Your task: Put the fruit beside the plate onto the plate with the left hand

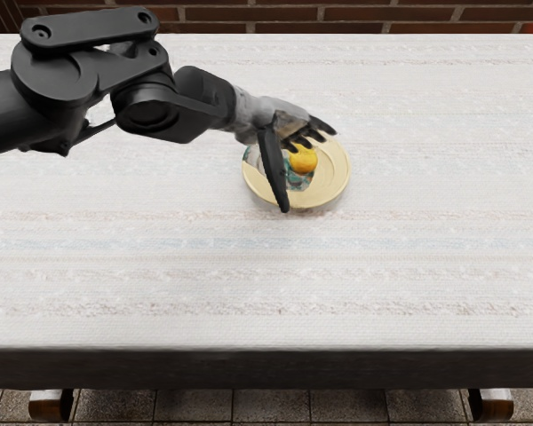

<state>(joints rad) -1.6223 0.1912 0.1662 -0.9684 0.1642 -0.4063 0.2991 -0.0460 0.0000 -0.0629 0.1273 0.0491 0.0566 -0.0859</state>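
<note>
A yellow-orange fruit sits over the tan round plate in the middle of the table, with some greenish translucent shape under it. My left hand reaches in from the upper left and hovers over the plate's left half. Its dark fingers curve over the back of the fruit and the thumb points down in front of the plate. The fingers look loosely spread around the fruit rather than clamped on it. The right arm does not show.
The table has a pale, whitish striped top with a dark front edge. A brick wall runs behind it. The left arm's bulky dark upper links fill the upper left.
</note>
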